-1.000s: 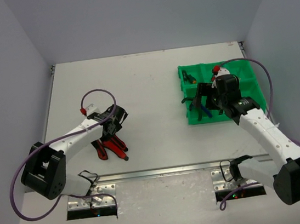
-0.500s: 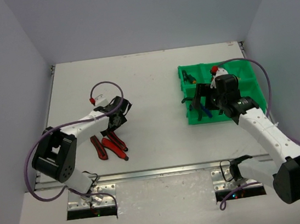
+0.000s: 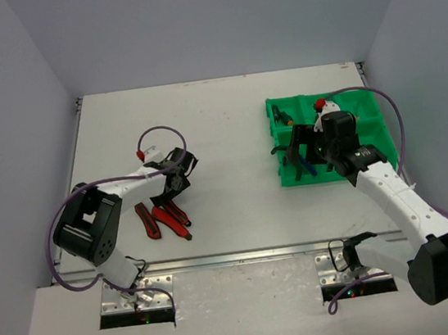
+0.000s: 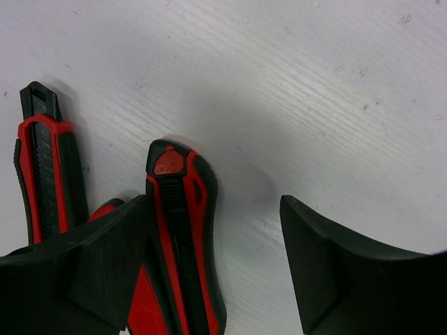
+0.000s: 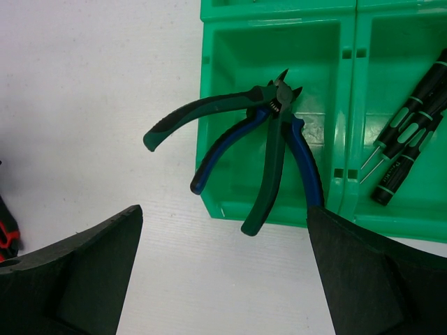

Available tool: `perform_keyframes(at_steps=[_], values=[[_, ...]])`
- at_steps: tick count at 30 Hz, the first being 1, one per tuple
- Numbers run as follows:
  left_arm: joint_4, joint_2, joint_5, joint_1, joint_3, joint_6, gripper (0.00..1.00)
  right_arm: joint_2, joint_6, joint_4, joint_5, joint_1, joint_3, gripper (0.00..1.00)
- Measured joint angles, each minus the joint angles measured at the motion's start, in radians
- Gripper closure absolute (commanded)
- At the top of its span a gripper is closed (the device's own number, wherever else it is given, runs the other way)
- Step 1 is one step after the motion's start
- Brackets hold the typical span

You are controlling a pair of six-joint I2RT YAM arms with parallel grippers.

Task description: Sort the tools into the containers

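Several red-handled cutters (image 3: 165,218) lie on the table at the left. The left wrist view shows three of them (image 4: 183,237) (image 4: 49,174). My left gripper (image 3: 174,189) (image 4: 213,209) is open and empty just above them, with one cutter by its left finger. The green tray (image 3: 369,107) (image 5: 279,35) stands at the right. Green and blue-handled pliers (image 5: 272,132) (image 3: 304,161) lie in its near-left compartment, handles over the rim. Thin screwdrivers (image 5: 405,139) lie in the compartment beside them. My right gripper (image 3: 298,153) (image 5: 223,230) is open and empty above the tray's near-left corner.
A red-topped tool (image 3: 320,104) shows in a far tray compartment behind my right wrist. Another small tool (image 3: 282,116) lies in the far-left compartment. Grey walls close in the table on three sides. A metal rail (image 3: 244,256) runs along the near edge.
My left arm has folded inward and its gripper has shifted down and right to the red cutters, which stay on the table. The right arm has not moved.
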Motion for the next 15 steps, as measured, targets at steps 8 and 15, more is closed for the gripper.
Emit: perform_keyframes(at_steps=[8, 15], values=[[0.022, 0.021, -0.008, 0.005, -0.040, -0.006, 0.36, 0.000, 0.000, 0.008, -0.015, 0.000, -0.003, 0.01], [0.035, 0.022, -0.015, 0.007, -0.052, 0.017, 0.72, 0.001, 0.001, 0.018, -0.042, 0.000, -0.008, 0.01]])
